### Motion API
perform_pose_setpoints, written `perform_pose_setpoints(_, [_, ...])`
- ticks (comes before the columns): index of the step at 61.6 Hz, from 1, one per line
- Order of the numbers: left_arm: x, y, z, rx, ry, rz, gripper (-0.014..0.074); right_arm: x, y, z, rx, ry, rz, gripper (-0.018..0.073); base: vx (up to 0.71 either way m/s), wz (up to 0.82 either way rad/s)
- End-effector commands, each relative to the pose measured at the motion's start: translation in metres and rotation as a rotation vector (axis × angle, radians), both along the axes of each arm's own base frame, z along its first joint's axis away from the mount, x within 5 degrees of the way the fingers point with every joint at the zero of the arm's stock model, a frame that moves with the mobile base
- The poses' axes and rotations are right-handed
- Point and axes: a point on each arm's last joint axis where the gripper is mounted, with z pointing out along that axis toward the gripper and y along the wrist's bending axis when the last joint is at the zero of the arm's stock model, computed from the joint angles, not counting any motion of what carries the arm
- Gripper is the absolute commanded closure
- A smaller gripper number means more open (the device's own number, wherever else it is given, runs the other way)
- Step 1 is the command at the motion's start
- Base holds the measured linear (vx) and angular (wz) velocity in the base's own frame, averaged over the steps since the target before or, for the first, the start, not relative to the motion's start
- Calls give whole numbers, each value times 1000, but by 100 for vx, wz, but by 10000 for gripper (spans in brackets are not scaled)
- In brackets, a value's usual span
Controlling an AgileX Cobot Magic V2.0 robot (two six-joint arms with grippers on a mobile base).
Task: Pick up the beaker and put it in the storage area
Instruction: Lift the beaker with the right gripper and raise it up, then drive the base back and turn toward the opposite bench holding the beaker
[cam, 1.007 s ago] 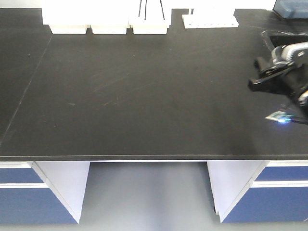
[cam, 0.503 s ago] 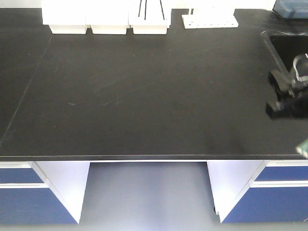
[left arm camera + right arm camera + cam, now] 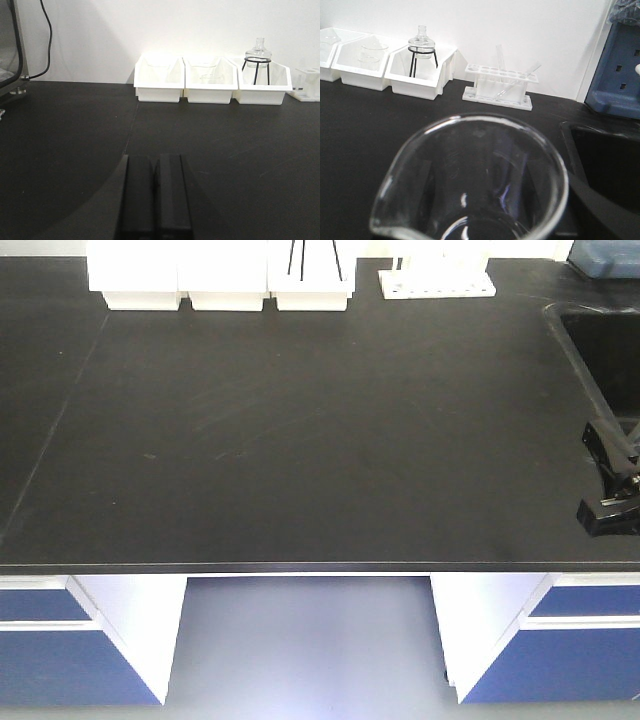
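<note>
The beaker (image 3: 445,170), clear glass with a pouring lip at the lower left, fills the foreground of the right wrist view. The dark fingers of my right gripper (image 3: 480,205) show through its wall on both sides, shut on it. In the front view the right gripper (image 3: 612,490) hangs at the far right edge, over the bench's front corner beside the sink; the glass itself does not show there. My left gripper (image 3: 155,159) is low over the black bench top with its two fingers pressed together and nothing between them. The storage area is out of view.
White trays (image 3: 225,280) and a test-tube rack (image 3: 436,282) line the back of the black bench (image 3: 300,440). A sink (image 3: 610,350) is sunk in at the right, with a blue unit (image 3: 615,65) behind it. One tray holds a flask on a wire stand (image 3: 421,45).
The right gripper has moved down the picture toward the bench's front edge and further right, so now less of it shows. The left arm's view has no earlier frame.
</note>
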Motion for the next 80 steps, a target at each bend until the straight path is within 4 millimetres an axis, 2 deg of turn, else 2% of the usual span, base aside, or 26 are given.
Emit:
perform_pose_setpoints(1, [-1, -2, 1, -10, -81, -19, 605, 1, 3, 17, 17, -104, 27, 567, 0, 0])
perform_pose_setpoints(49, [-1, -2, 1, -10, -81, -19, 605, 1, 3, 17, 17, -103, 28, 567, -2, 0])
perform_pose_setpoints(80, [-1, -2, 1, -10, -81, -19, 605, 1, 3, 17, 17, -103, 28, 567, -23, 2])
